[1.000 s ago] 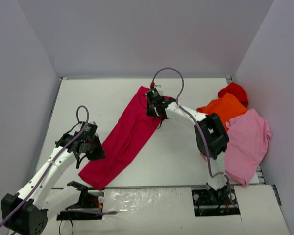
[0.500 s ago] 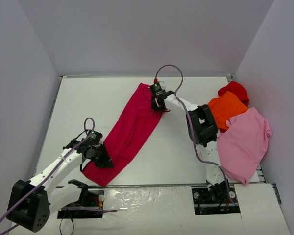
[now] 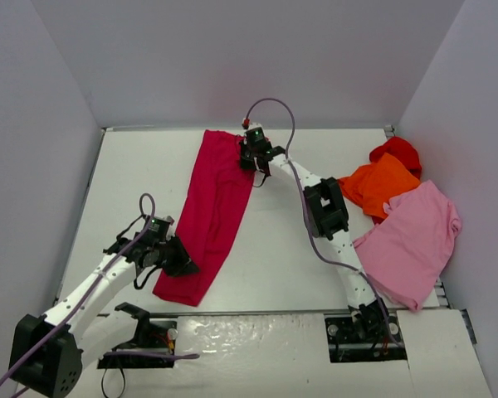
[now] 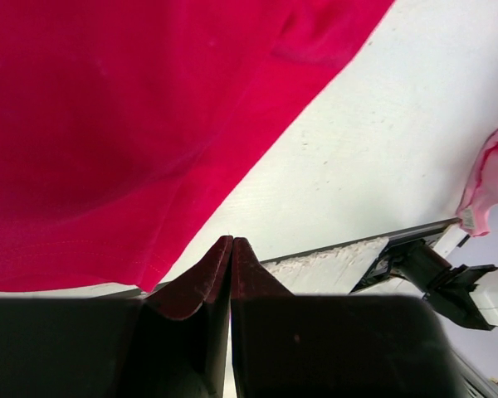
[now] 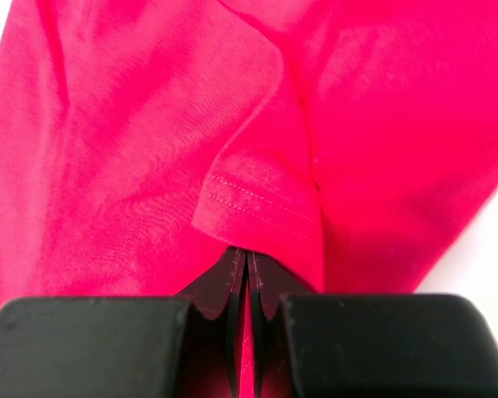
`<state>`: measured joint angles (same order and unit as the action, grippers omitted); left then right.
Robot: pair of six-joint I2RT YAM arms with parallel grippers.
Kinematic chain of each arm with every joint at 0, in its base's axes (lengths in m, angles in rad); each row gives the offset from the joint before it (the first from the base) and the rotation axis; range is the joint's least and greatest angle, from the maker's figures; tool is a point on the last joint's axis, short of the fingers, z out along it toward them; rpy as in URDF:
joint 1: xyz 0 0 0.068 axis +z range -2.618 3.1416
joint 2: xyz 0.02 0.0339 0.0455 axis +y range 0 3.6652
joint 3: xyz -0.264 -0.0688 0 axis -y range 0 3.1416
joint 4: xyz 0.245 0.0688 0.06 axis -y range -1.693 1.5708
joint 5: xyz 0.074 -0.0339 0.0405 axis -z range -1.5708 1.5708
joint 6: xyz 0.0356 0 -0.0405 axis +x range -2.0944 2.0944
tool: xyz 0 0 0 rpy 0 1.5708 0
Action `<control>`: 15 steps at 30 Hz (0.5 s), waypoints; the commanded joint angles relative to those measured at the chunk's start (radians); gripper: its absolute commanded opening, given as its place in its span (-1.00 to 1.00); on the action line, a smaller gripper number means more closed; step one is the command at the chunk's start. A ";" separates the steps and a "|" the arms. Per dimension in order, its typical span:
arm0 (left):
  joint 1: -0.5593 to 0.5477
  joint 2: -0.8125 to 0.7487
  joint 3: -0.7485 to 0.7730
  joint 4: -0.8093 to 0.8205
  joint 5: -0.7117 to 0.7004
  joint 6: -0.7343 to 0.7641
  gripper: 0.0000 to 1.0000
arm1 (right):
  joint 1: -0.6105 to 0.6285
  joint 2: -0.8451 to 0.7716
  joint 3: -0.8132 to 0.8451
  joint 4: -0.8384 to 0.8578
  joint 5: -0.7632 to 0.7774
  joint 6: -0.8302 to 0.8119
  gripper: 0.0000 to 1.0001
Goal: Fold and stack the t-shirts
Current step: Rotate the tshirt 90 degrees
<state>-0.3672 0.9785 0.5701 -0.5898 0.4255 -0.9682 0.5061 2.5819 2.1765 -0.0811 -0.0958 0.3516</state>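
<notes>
The crimson t-shirt [image 3: 212, 207] lies as a long narrow strip from the back middle of the table toward the front left. My right gripper [image 3: 251, 157] is at its far end, shut on a sleeve fold [image 5: 257, 207], with cloth showing between the fingers. My left gripper [image 3: 183, 264] is at the strip's near end. It is shut, and the shirt's hem [image 4: 141, 269] runs in behind its left finger. At the right side lie the orange [image 3: 382, 184], bright red [image 3: 396, 152] and light pink [image 3: 411, 240] t-shirts, overlapping.
Grey walls close the white table [image 3: 133, 182] on the left, back and right. The right arm stretches across the table beside the pink shirt. The arm bases and a foil-covered strip [image 3: 257, 340] line the near edge.
The right gripper carried the shirt's far end left and toward the back wall. The left gripper shifted right with the near end. The strip now lies closer to straight front-to-back.
</notes>
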 commanded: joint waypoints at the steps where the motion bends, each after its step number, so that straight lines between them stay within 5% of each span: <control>1: -0.001 -0.036 0.025 0.069 0.025 -0.037 -1.00 | 0.014 0.098 0.082 0.033 -0.148 -0.056 -1.00; 5: -0.001 -0.049 0.020 0.096 0.025 -0.035 -1.00 | 0.009 0.104 0.029 0.276 -0.388 0.012 -1.00; 8: -0.001 -0.067 0.014 0.122 0.018 -0.050 -1.00 | 0.004 0.117 -0.037 0.630 -0.594 0.277 -1.00; 11: -0.001 -0.100 0.017 0.121 -0.004 -0.053 -1.00 | 0.004 0.103 -0.048 0.683 -0.581 0.314 -1.00; 15: -0.001 -0.165 0.029 0.084 -0.082 -0.028 -1.00 | 0.022 -0.048 -0.167 0.646 -0.474 0.128 -1.00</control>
<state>-0.3674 0.8818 0.5629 -0.5213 0.4127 -1.0041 0.5053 2.7076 2.0990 0.4723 -0.5789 0.5797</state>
